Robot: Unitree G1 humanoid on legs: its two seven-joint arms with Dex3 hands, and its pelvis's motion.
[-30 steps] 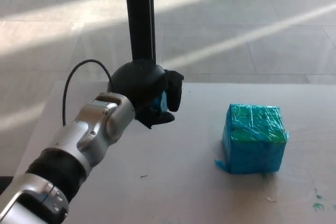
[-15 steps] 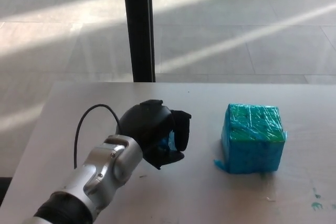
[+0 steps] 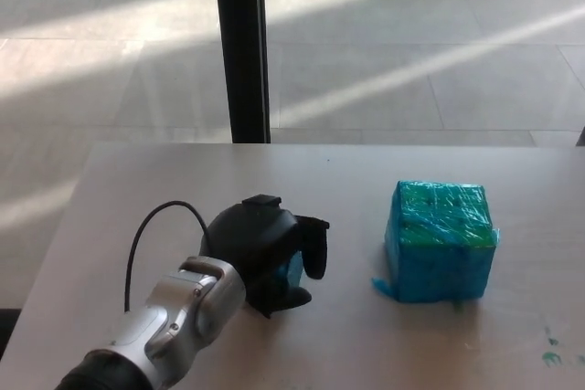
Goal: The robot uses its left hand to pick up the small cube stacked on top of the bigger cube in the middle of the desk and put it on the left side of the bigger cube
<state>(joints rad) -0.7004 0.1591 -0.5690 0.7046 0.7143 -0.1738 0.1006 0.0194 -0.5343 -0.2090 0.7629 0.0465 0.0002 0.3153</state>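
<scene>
Gripping small cube [image 3: 293, 268], seemingly: left hand [image 3: 265, 253]; beside bigger cube [image 3: 441, 241]

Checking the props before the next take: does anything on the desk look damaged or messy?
The bigger cube has a loose flap of blue wrapping at its lower left corner, and green specks mark the desk near its right edge.

blues, blacks and pale greys around the wrapped cube

the big tape-wrapped cube [image 3: 441, 242] is cyan-blue with a green top; left of it, a sliver of blue small cube [image 3: 293, 268] shows inside the glossy black left hand [image 3: 268, 253] on a silver-grey forearm [image 3: 174, 321] with a thin black cable [image 3: 146, 235]. the matte desk top [image 3: 366, 353] is pale beige-grey with small green flecks [image 3: 552, 352] right of the cube; behind stands a black upright post [image 3: 240, 43] against pale grey floor tiles [image 3: 411, 43] striped with sunlight.
</scene>
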